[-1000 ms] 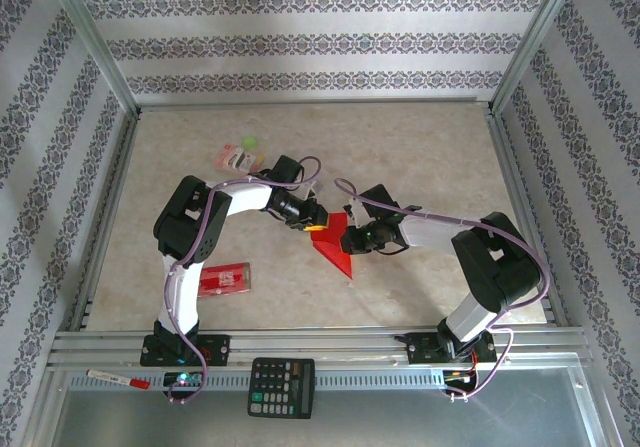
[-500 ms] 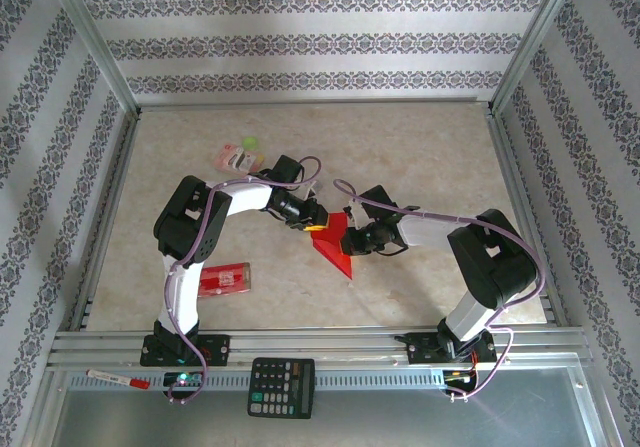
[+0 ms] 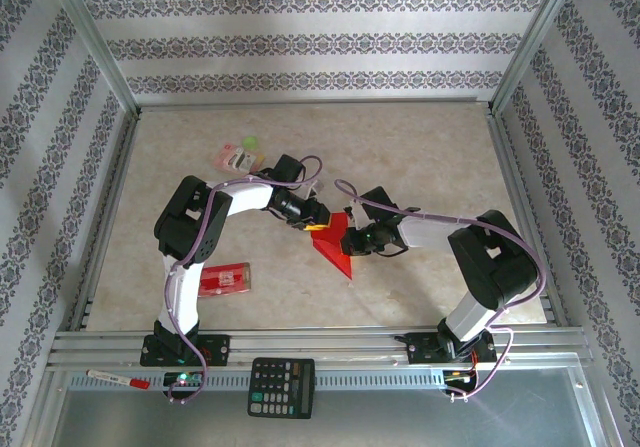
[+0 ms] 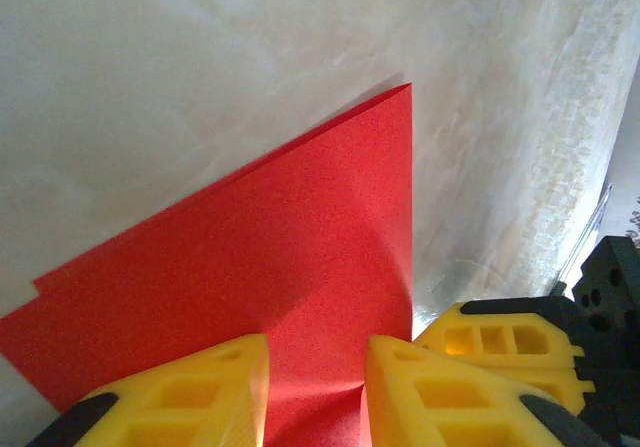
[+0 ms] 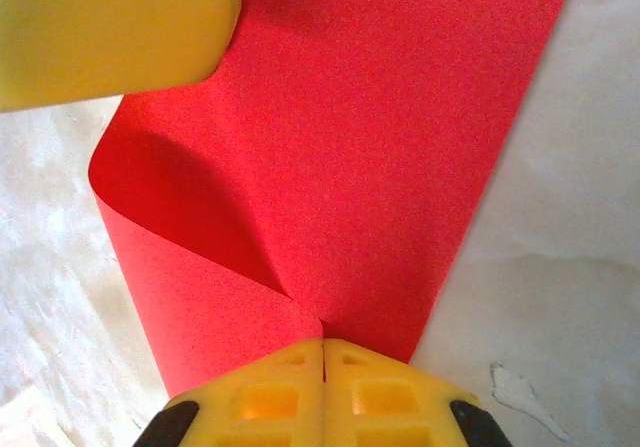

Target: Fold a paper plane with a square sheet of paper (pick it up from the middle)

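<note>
The sheet (image 5: 380, 117) is clamped by the right tool (image 5: 322, 352); left tool (image 4: 317, 352) parted. Uncreased fold could be sprung by slippage.

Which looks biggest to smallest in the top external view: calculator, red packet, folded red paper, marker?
1. calculator, clearly the largest.
2. folded red paper and red packet: they look alike, and the paper is partly covered, so unranked.
3. marker, a thin stick.
</note>
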